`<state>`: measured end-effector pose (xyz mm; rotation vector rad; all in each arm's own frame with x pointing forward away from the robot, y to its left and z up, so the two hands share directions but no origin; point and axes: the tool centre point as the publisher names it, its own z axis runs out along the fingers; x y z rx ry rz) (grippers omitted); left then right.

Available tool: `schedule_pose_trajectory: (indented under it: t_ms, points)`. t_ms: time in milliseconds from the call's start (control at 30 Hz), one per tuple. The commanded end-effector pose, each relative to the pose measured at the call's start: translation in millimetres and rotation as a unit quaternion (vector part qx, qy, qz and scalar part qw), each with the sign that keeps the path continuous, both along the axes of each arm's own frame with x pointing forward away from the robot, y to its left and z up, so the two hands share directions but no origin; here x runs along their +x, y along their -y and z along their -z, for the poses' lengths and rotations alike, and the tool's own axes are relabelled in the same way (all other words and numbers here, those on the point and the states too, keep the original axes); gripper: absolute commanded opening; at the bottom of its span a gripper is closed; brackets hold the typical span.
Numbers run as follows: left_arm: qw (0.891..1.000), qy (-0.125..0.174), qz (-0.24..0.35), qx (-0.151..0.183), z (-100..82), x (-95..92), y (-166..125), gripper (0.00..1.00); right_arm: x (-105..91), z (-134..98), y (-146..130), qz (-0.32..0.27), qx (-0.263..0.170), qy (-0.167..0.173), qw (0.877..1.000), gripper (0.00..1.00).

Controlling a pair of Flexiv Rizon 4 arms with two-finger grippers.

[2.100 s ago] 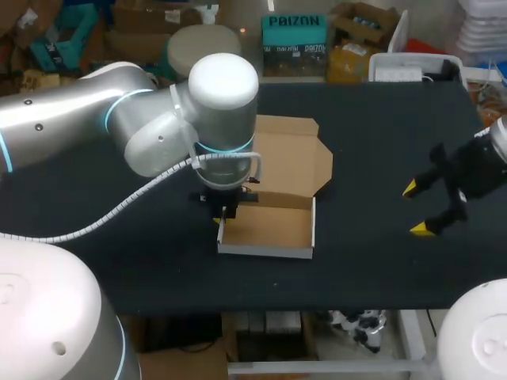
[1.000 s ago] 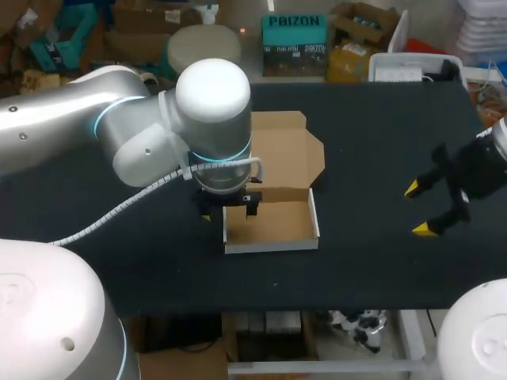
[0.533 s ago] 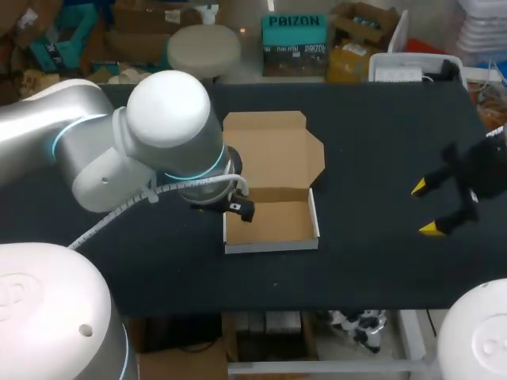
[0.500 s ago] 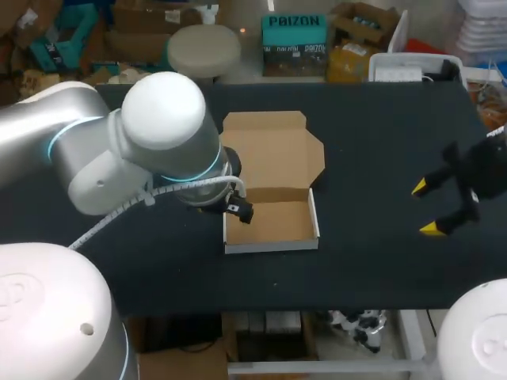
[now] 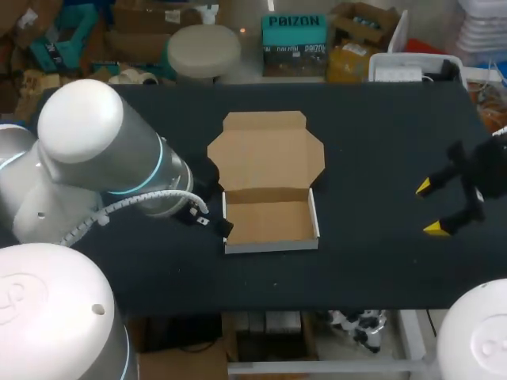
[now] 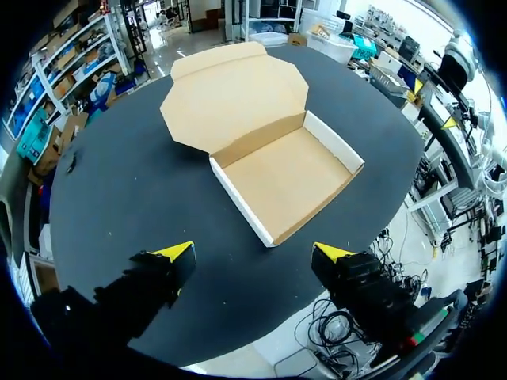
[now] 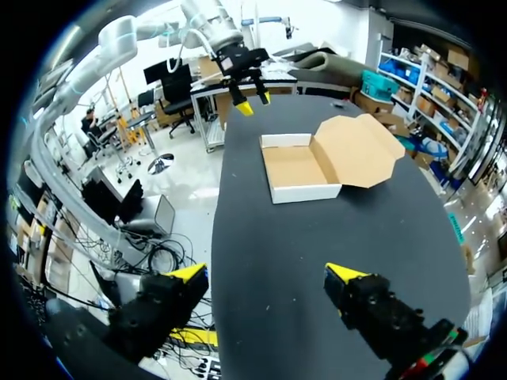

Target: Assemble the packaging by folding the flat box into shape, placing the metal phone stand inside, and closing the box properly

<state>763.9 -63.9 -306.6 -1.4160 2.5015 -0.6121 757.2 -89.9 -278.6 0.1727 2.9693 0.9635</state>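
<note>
Lying near the middle of the black worktop [image 5: 380, 134], one cardboard box [image 5: 269, 220] is open and faces up. It is made of one shallow tray [image 6: 285, 178] with low walls standing on its sides and one lid [image 6: 234, 99], which is joined to the far wall and lies flat on the worktop behind the tray. The whole brown floor of the tray is visible as bare cardboard. There are two hands in view. The left hand [image 6: 255, 252] is low over the worktop just beside the front left corner of the tray, and in its wrist view the box lies ahead of it. It is spread wide and holds nothing. The right hand [image 5: 430, 208] is over the right side of the worktop, well apart from the box. It is also spread wide with nothing between its two yellow tips.
</note>
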Motion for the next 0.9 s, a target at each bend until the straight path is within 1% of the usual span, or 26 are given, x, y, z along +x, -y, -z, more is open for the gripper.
schedule_pose_trajectory:
  t_ms: [33,133,200,367,400,533,567,633,667,733,833,900]
  points:
    - [1.0,0.018,-0.016,-0.016,-17.3,-16.9,-15.1,1.0,-2.9,-8.4,3.4,0.015,-0.005,-0.01,1.0,1.0]
    - [0.999,0.005,-0.043,-0.024,-26.9,-23.9,-21.1,1.0,-3.7,-14.0,4.9,0.046,-0.009,-0.024,0.999,1.0]
    - [0.997,-0.004,-0.068,-0.027,-34.9,-29.0,-25.2,1.0,-3.8,-18.5,7.0,0.074,-0.009,-0.041,0.996,1.0]
    - [0.994,-0.014,-0.103,-0.028,-52.3,-41.7,-30.9,1.0,-4.8,-25.7,9.7,0.12,-0.016,-0.072,0.99,1.0]
    - [0.993,-0.02,-0.117,-0.026,-57.0,-44.5,-31.3,1.0,-4.0,-28.1,10.4,0.141,-0.024,-0.08,0.986,1.0]
    - [0.989,-0.02,-0.142,-0.016,-70.8,-52.1,-34.0,1.0,0.2,-34.4,14.6,0.182,-0.028,-0.098,0.978,1.0]
    - [0.988,-0.02,-0.149,-0.018,-73.8,-53.4,-35.7,1.0,1.7,-36.2,16.2,0.19,-0.022,-0.106,0.976,1.0]
    - [0.985,-0.028,-0.166,-0.026,-78.8,-54.4,-40.6,1.0,5.2,-38.3,19.1,0.218,-0.032,-0.118,0.968,1.0]
    - [0.983,-0.034,-0.177,-0.029,-80.9,-54.8,-43.1,1.0,6.2,-39.7,20.1,0.227,-0.033,-0.129,0.965,1.0]
    - [0.979,-0.044,-0.195,-0.034,-84.8,-54.8,-47.5,1.0,6.9,-43.5,21.7,0.242,-0.039,-0.138,0.96,1.0]
    - [0.976,-0.053,-0.207,-0.035,-90.3,-56.0,-52.2,1.0,4.8,-49.8,27.0,0.267,-0.04,-0.148,0.951,1.0]
    - [0.974,-0.063,-0.213,-0.042,-93.0,-56.1,-55.0,1.0,2.7,-53.1,30.9,0.281,-0.041,-0.156,0.946,1.0]
